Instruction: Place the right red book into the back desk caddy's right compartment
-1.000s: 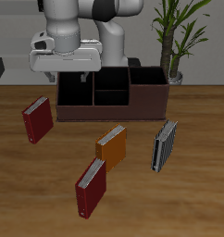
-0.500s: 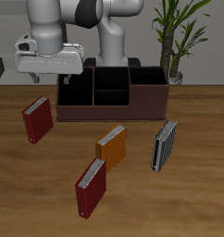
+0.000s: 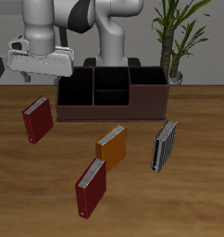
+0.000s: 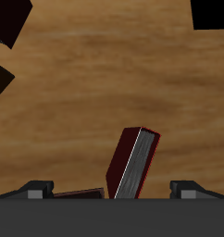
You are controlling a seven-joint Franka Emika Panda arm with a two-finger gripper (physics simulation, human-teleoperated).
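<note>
The right red book [image 3: 37, 119] stands tilted on the table, beside the end of the back desk caddy [image 3: 112, 109] and a little nearer the table's front edge. In the wrist view this dark-red book [image 4: 132, 165] shows its white page edges. My gripper [image 3: 38, 80] hangs open above it, well clear of it. Its fingertips [image 4: 35, 190] stand wide apart with nothing between them. The caddy is a long dark-brown box with a full-depth bay at each end and two small cells in the middle. All bays look empty.
A second dark-red book [image 3: 91, 187] stands near the table's front edge, with an orange book [image 3: 112, 145] just behind it. A grey book [image 3: 165, 145] stands before the caddy's other end. A potted plant [image 3: 176, 42] rises behind the caddy.
The gripper has travelled sideways from above the caddy's end bay to above the right red book. No book has moved.
</note>
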